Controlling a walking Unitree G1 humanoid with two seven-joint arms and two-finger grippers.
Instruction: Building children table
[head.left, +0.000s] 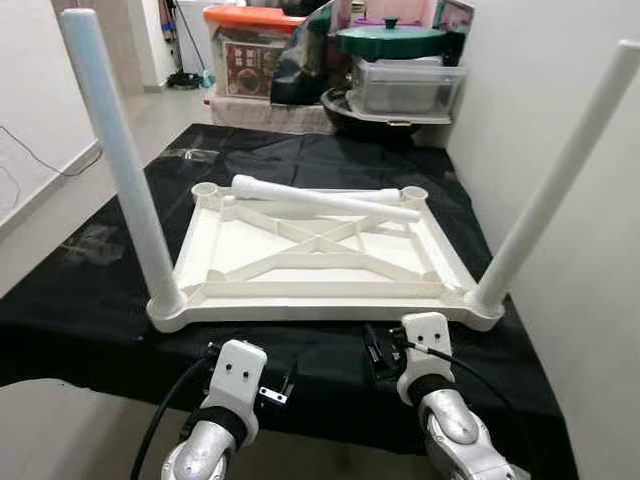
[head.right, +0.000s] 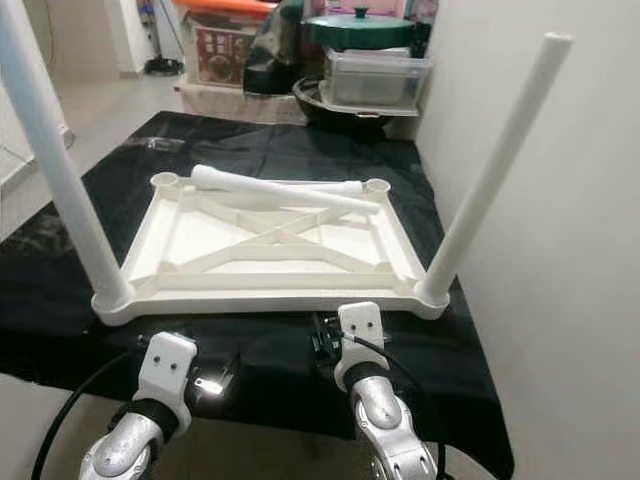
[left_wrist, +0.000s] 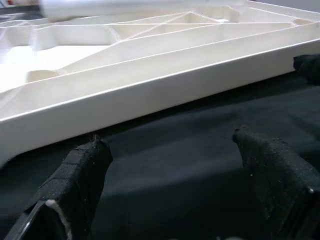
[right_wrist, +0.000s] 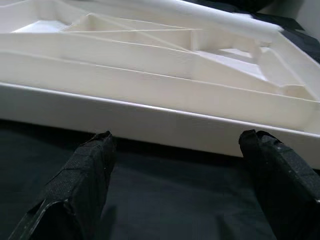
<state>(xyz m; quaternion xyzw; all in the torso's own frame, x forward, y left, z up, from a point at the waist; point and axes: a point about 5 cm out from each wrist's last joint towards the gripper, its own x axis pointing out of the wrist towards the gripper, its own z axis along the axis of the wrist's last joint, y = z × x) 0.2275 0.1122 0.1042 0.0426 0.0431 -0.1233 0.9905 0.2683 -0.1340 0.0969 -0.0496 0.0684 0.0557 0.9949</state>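
Already half assembled: white tabletop upside down on the black cloth, near left leg and near right leg upright in their corner sockets; two loose legs lying across the far edge, far sockets still bare; left gripper and right gripper low over the cloth just short of the near rim, both spread wide, holding nothing. Judged risky from here: reaching over the near rim toward the loose legs and brushing a standing leg with a forearm, tilting it in its socket or shoving the whole top; could roll a round leg off the rib while pinching it; could also snag soft cloth under a fingertip and drag the top askew.
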